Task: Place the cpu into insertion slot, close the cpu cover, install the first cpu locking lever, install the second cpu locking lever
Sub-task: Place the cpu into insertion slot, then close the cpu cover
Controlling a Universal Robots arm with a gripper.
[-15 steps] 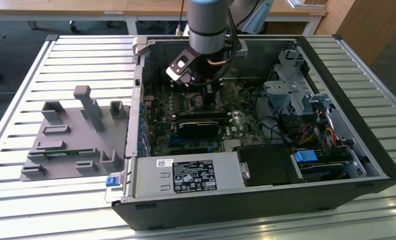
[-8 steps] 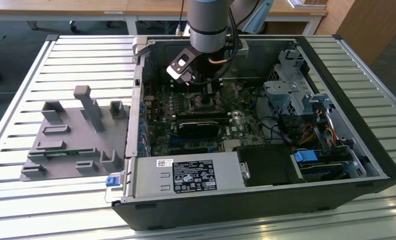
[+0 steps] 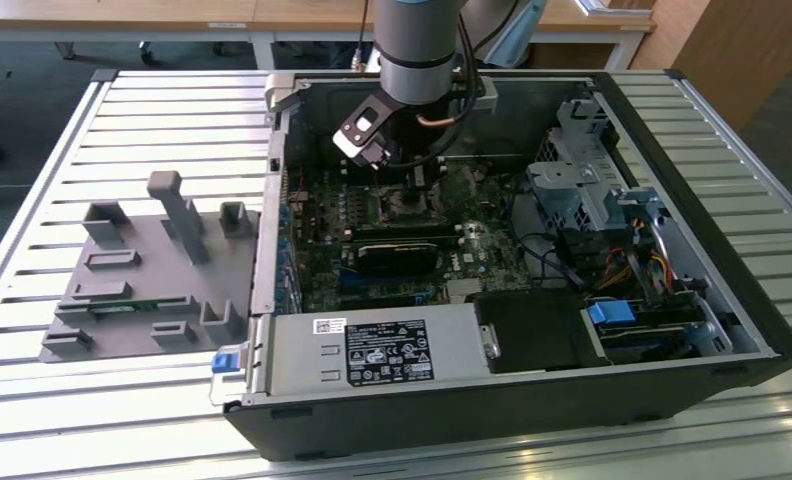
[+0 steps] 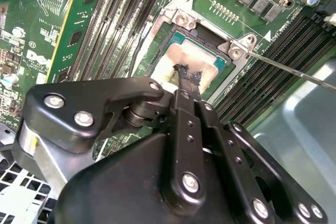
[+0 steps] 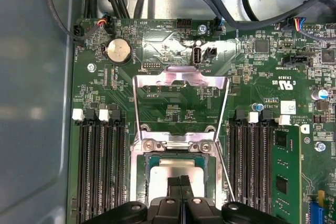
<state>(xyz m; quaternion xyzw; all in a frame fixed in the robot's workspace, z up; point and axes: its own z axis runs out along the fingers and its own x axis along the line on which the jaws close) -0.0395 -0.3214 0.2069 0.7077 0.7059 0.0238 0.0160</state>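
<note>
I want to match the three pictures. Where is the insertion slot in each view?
Exterior view: the insertion slot is inside the computer case, directly under the gripper.
Second wrist view: the insertion slot is the silver rim around the cpu, just past the gripper.
First wrist view: the insertion slot lies between the gripper and the open cpu cover.
Shared landmark: the gripper, its tip at the cpu.

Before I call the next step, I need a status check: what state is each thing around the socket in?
cpu: lying flat in the insertion slot.
cpu cover: open, folded back away from the slot.
locking lever: unlatched, standing free beside the slot.
end effector: fingers shut together, tips at the cpu's top.
</note>
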